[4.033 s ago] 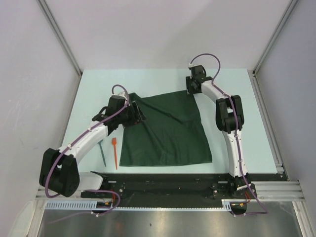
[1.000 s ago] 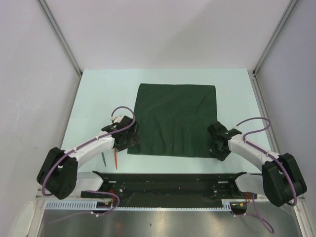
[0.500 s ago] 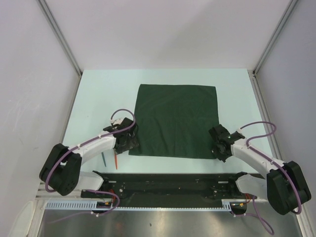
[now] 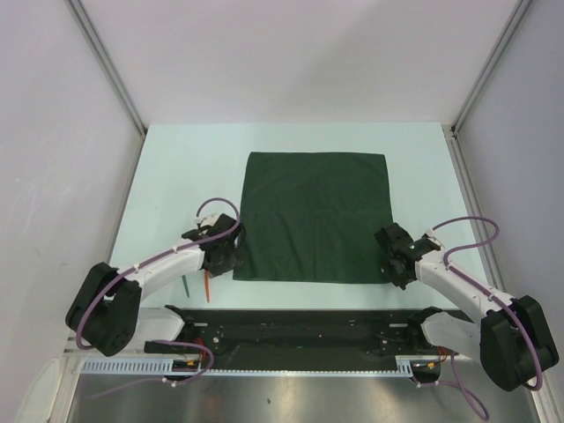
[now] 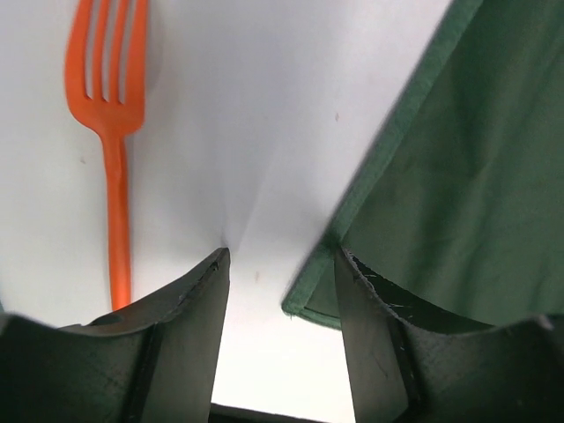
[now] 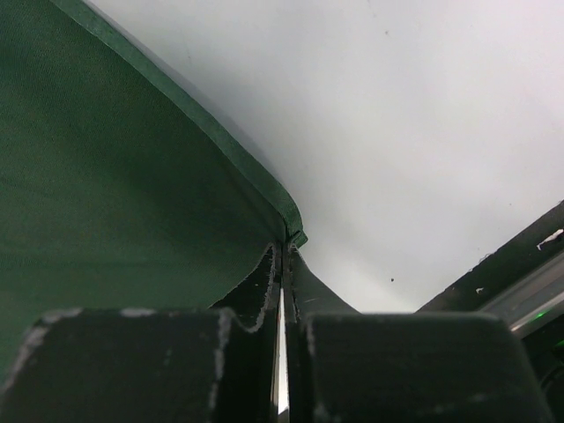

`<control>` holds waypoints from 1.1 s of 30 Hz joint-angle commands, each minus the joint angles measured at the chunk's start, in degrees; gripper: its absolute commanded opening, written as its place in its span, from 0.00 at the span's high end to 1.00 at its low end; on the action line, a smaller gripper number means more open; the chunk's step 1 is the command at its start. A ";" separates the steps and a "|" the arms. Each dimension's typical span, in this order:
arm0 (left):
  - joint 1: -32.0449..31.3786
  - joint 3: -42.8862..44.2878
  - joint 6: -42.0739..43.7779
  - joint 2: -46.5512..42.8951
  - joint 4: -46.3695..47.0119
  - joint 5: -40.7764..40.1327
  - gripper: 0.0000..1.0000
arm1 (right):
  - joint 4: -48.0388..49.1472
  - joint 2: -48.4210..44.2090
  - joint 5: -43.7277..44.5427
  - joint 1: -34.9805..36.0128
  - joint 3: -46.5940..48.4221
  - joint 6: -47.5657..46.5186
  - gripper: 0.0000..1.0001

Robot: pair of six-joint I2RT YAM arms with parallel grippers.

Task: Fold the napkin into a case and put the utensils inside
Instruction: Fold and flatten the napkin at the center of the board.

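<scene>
Having spread the napkin (image 4: 315, 216) flat on the desk (image 4: 176, 167), dropped to its near corners: left tool (image 5: 280, 260) parted astride one beside the orange fork (image 5: 114, 176), right tool (image 6: 284, 251) pinched on the other; folding still ahead.

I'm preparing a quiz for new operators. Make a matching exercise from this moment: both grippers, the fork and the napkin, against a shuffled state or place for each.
1. left gripper
2. right gripper
3. orange fork
4. napkin

A. spread flat on the table
B. jaws shut on a napkin corner
C. lying left of the napkin
D. jaws open beside a napkin corner

Pairs: 1-D, 2-B, 3-C, 4-A
</scene>
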 commanded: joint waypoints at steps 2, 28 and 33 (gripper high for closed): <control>-2.61 -1.18 -1.43 -3.02 -3.15 -0.26 0.44 | -0.55 0.06 3.27 0.06 0.55 0.11 1.00; -6.92 0.04 -1.43 0.77 3.61 3.78 1.00 | 1.29 -1.70 3.63 -0.38 2.31 -4.79 1.00; -7.01 3.37 5.15 -7.84 8.00 3.78 1.00 | 9.02 -6.26 1.26 -0.47 3.62 -16.04 1.00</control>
